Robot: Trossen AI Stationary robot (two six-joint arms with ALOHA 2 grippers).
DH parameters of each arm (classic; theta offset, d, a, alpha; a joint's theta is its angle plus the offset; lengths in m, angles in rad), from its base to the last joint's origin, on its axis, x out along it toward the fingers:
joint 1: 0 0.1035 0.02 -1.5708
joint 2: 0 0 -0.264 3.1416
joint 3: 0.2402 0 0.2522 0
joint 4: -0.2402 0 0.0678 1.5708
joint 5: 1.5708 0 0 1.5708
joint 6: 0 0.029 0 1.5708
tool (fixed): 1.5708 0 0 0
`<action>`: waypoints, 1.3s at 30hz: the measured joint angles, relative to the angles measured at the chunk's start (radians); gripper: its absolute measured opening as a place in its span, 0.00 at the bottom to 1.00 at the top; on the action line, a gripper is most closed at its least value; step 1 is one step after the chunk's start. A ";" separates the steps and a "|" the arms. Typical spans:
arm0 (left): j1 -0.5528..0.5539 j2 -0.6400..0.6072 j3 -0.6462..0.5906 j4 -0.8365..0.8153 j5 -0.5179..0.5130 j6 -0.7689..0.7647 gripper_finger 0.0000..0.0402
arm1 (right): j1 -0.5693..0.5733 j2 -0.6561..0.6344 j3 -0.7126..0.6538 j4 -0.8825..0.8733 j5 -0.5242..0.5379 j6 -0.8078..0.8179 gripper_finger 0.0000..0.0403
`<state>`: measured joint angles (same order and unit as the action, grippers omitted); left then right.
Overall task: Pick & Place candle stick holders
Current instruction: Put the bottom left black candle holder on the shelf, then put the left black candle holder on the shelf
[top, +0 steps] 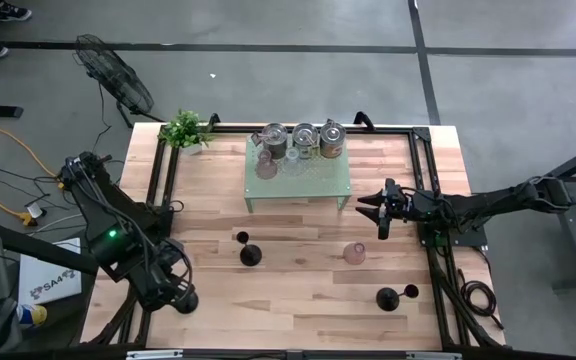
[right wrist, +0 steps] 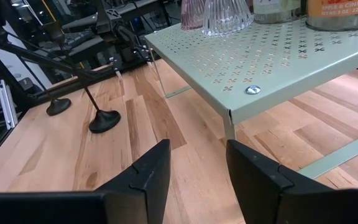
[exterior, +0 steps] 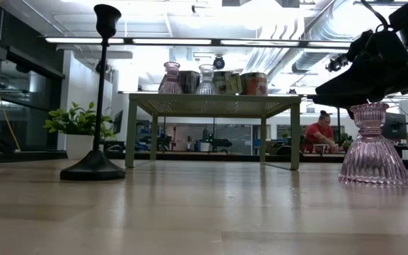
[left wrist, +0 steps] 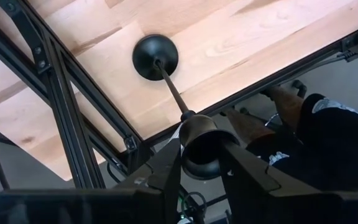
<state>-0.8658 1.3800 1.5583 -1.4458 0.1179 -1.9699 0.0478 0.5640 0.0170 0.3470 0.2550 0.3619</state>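
Three black candle stick holders stand on their round bases on the wooden table. One (top: 250, 254) is left of centre and one (top: 388, 297) is near the right front. The third (left wrist: 156, 56) stands by the near left corner, mostly hidden under my left arm in the high view. My left gripper (left wrist: 201, 155) points down over it, open, with its fingers on either side of the top cup (left wrist: 199, 134). My right gripper (top: 370, 208) hovers open at the right of the green shelf, with nothing between its fingers (right wrist: 197, 158). My left gripper comes from above with one finger (left wrist: 166, 171) on each side of the holder's top cup (left wrist: 201, 142). I cannot tell whether the fingers touch it. The holder stands upright with its base on the table.
A green perforated shelf (top: 298, 182) at the back centre carries jars and glass holders. A pink glass holder (top: 354, 253) stands on the table in front of it. A potted plant (top: 184, 130) is at the far left. Black frame rails (left wrist: 73, 118) line the table's sides. A person (exterior: 321, 131) sits far behind.
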 joint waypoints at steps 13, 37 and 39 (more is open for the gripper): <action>-0.015 0.000 0.035 -0.018 -0.001 -0.011 0.26 | 0.000 0.000 0.000 0.000 0.000 0.000 0.37; -0.060 -0.021 0.063 -0.069 -0.091 -0.079 0.26 | 0.000 0.000 0.000 0.000 0.000 0.000 0.37; -0.060 -0.021 0.093 -0.103 -0.138 -0.076 0.26 | 0.000 0.000 0.000 0.000 0.000 0.000 0.37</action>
<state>-0.9258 1.3586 1.6511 -1.5483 -0.0204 -2.0464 0.0479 0.5640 0.0170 0.3470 0.2550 0.3622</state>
